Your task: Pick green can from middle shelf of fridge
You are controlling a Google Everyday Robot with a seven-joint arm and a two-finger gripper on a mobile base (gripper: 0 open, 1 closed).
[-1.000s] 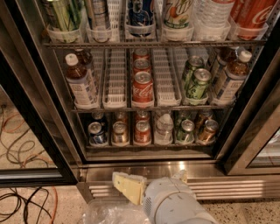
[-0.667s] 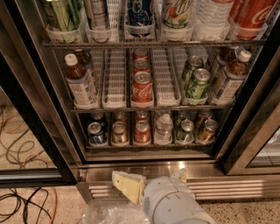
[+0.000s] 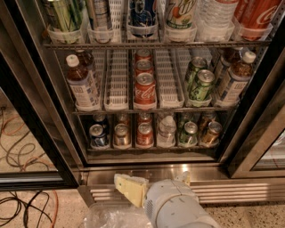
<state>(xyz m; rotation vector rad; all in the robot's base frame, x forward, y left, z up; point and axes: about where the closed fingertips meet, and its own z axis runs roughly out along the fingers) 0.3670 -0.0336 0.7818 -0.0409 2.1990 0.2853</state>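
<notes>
- The fridge (image 3: 102, 173) is showing its racks unobstructed, with its steel base facing the arm.
- The middle shelf (image 3: 116, 84) is carrying a row with two empty lanes; nothing is being lifted from it.
- The gripper (image 3: 156, 183) is hovering low before the base, well below that shelf, fingers spread and empty.
- The green can (image 3: 201, 84) is sitting at the shelf's front edge near its right corner, with a twin just behind. Judging by this, reaching, grasping and pulling out are all waiting to be done.

Red can (image 3: 144, 91), middle shelf (image 3: 118, 82): we read "Coca-Cola".
Red bottle (image 3: 258, 13), top rack: we read "Coca-Cola".
Green can (image 3: 201, 85): lettering illegible to us.
Gripper (image 3: 147, 189): low, before the fridge (image 3: 147, 171) base.
</notes>
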